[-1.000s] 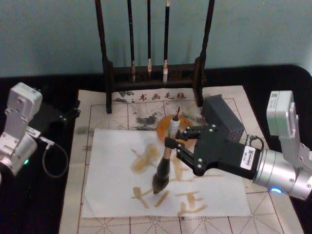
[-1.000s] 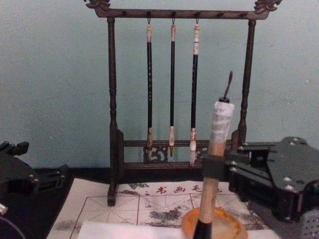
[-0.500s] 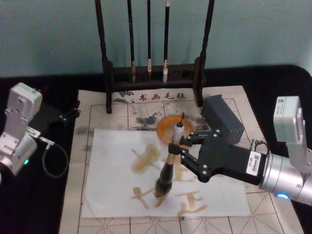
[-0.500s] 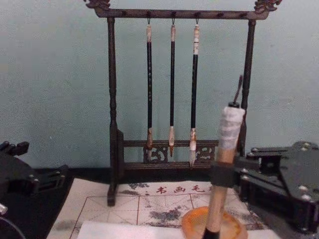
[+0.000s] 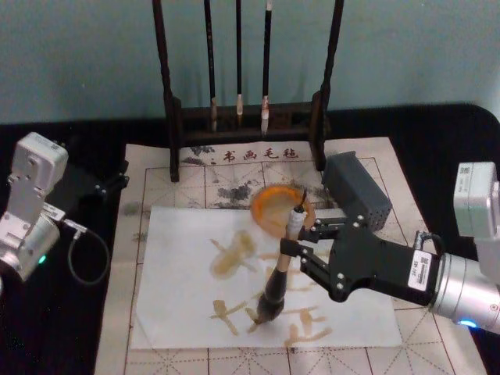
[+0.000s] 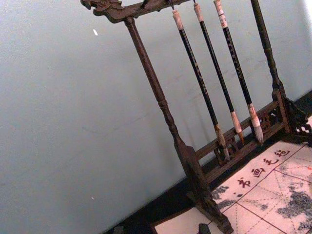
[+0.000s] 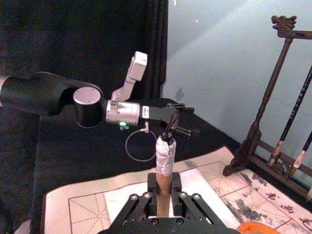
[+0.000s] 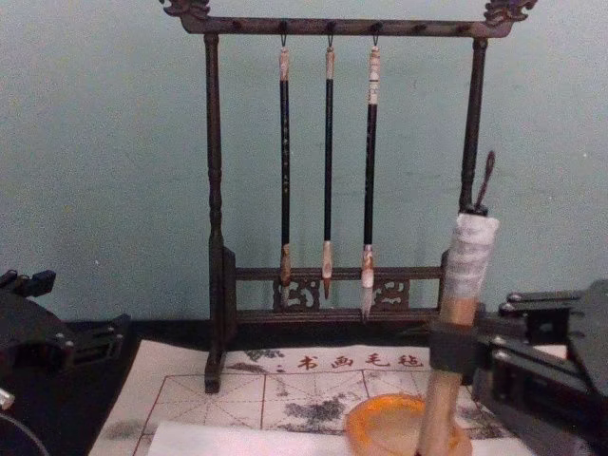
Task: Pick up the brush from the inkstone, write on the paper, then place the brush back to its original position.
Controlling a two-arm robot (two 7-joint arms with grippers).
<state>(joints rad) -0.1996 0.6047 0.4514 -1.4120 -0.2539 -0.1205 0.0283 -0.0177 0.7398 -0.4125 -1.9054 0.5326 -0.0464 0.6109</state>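
Observation:
The brush (image 5: pixel 275 283) stands tilted, its bristles pressed on the paper (image 5: pixel 176 250) among brown ink strokes near the sheet's front edge. My right gripper (image 5: pixel 290 250) is shut on the pale handle, reaching in from the right. Just behind it sits the orange inkstone (image 5: pixel 268 205), with pale brownish liquid in it. In the chest view the white-taped brush (image 8: pixel 467 261) rises above the right gripper (image 8: pixel 450 348), and the inkstone (image 8: pixel 391 424) lies just left of it. The right wrist view shows the taped brush (image 7: pixel 164 152) between the fingers (image 7: pixel 134 204). My left gripper (image 5: pixel 98 184) is parked at the far left, off the mat.
A dark wooden rack (image 5: pixel 173 117) with three thin hanging brushes (image 5: pixel 238 55) stands behind the cream grid mat (image 5: pixel 156 168). A grey perforated block (image 5: pixel 356 190) sits right of the inkstone, close to the right arm. A cable (image 5: pixel 82 251) loops by the left arm.
The right gripper has carried the brush to the right and toward the front edge of the paper, dragging the bristles along. The left arm has not moved.

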